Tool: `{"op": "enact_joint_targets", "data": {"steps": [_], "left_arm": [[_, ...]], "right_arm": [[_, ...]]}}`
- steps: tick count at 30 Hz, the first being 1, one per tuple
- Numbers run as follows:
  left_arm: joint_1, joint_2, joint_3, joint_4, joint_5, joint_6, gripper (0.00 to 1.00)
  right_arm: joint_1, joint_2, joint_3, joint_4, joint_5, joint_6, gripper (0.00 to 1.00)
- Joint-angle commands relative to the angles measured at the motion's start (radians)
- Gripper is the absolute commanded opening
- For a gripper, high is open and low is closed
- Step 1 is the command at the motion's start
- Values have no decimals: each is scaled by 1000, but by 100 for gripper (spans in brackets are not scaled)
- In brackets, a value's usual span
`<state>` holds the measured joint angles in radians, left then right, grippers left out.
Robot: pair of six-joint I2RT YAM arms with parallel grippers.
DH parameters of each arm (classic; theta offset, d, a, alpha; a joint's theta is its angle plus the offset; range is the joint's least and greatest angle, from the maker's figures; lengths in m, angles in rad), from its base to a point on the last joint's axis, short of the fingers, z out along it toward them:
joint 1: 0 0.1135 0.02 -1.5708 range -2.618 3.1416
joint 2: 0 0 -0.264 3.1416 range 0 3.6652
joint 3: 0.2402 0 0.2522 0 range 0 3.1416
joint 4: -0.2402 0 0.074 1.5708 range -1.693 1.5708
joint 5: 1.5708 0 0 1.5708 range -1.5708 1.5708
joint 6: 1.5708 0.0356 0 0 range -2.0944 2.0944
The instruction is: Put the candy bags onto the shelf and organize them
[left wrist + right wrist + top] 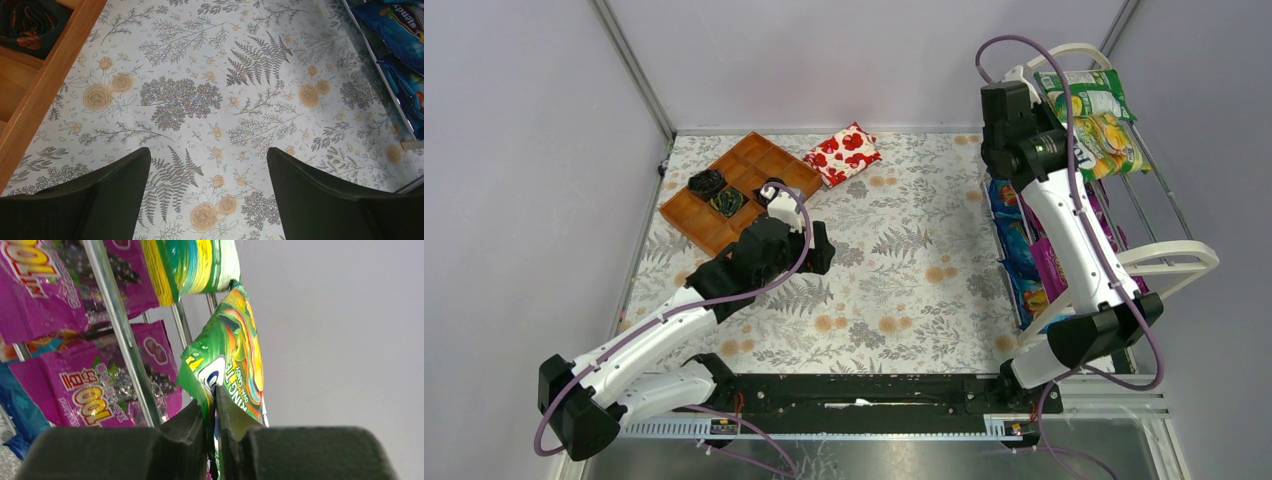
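Subject of inspection is the shelf (1174, 255), standing at the right edge of the tabletop (200, 75). The right hand (214, 395) is raised to the shelf's upper tier and is clenched on the lower edge of a green candy bag (240, 360), its two fingers pinching the foil with no gap visible. The bag stands upright just beside a shelf rod; whether it rests on the tier cannot be told from the wrist view. Judgement: the edge pinch keeps the face of the pouch free so it can be slid against the rods and leaned back on the slant. A second green bag (200, 265) sits directly above it on the shelf, and two magenta bags (95, 385) hang behind the rods on the lower tiers; the third magenta bag is not confirmed. Blue bags (1014, 240) occupy the shelf's lowest part. The left hand (207, 165) is released, fingers spread wide, hovering high over bare tabletop well apart from the shelf and near the compartment tray (724, 195), grasping nothing. No candy bag is seen lying away from the shelf, so the task appears close to complete, pending release of the held pouch. Risk noted: a glossy pouch may slide off the slanted tier on release.
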<state>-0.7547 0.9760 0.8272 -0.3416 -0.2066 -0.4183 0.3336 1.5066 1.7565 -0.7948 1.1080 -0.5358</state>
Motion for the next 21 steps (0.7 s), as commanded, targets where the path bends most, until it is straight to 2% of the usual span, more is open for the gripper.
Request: {"op": "enact_joint_targets", "data": {"steps": [1,6,13,21], "left_arm": [[-4,-15,1,49,1,9,91],[-4,-18,1,49,0,10,91],[-6,-24,0,46,-3,13,91],[-17,-32,1,49,-4,13,92]], "right_arm": [[-1,69,161,-41,37,96,16],[0,194,377,-265,34,271,15],[-1,227,387,-456,18,445,11],[-20,148,325,-425,37,434,11]]}}
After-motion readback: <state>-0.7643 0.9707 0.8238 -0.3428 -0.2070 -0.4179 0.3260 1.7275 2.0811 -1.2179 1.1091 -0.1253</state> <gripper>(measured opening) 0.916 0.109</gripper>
